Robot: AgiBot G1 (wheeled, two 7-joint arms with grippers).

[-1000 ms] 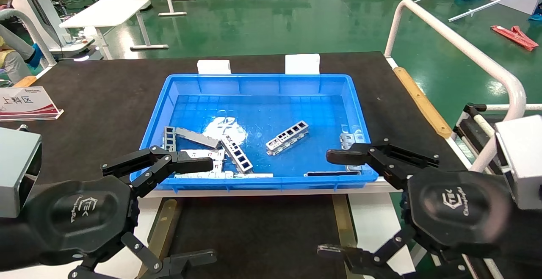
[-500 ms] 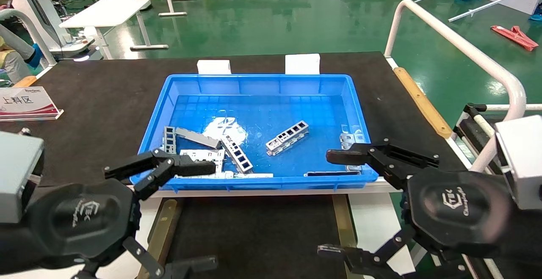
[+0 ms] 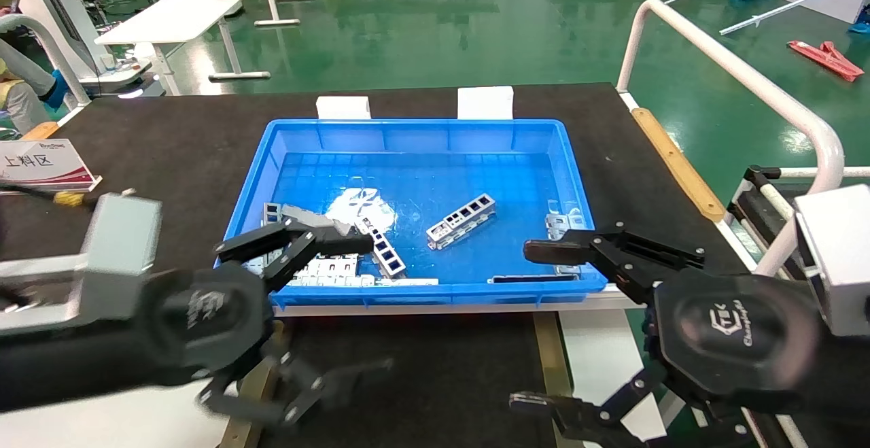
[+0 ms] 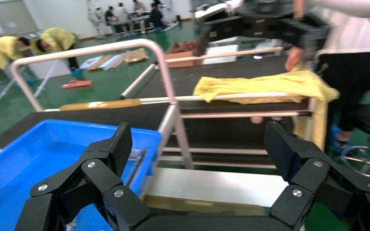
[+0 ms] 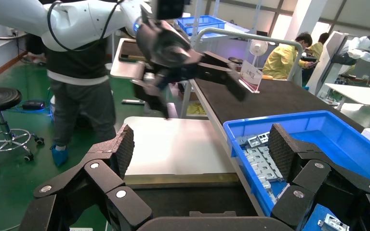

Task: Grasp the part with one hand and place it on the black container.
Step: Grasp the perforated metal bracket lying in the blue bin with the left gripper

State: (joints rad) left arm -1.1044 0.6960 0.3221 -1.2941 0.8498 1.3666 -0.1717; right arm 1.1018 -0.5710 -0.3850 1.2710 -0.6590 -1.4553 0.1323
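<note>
Green workshop floor lies beyond the counter. Head view shows the part in the blue bin. Left gripper and right gripper hover at its near rim, jaws spread, empty.

The left gripper was blurry and covered some silver pieces in the blue bin, and the right gripper's lower finger was cut off by the bottom edge.

Head camera overhead; wrist cameras near blue bin
</note>
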